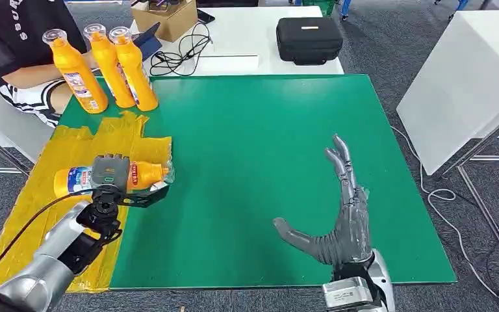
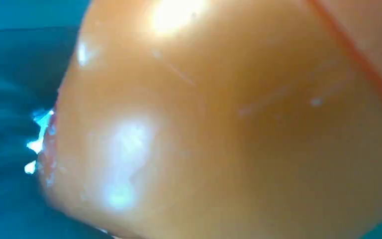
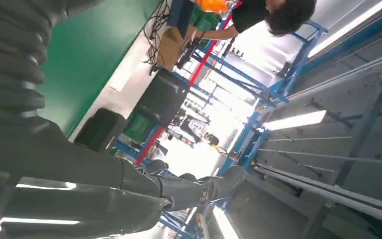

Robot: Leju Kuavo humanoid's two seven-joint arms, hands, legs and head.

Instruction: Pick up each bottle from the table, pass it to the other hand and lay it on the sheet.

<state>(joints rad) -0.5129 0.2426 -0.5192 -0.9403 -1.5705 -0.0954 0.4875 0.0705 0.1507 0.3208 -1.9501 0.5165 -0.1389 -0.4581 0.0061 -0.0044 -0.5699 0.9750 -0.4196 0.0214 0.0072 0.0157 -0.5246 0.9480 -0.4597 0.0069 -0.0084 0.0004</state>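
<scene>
An orange bottle (image 1: 140,175) is held on its side above the yellow sheet (image 1: 71,146), cap toward the table's middle. My left hand (image 1: 110,171) grips it around the body; the left wrist view is close on the bottle's (image 2: 219,129) orange plastic. Three more orange bottles (image 1: 107,64) stand upright at the far left corner of the green table (image 1: 266,143). My right hand (image 1: 341,208) hovers open over the near right part of the table, fingers spread and pointing away, holding nothing. Its fingers (image 3: 179,191) show in the right wrist view.
A person (image 1: 19,45) in a dark shirt sits behind the standing bottles. A black case (image 1: 308,39), cables (image 1: 182,49) and a cardboard box (image 1: 166,16) lie on the white table beyond. A white table (image 1: 468,78) stands to the right.
</scene>
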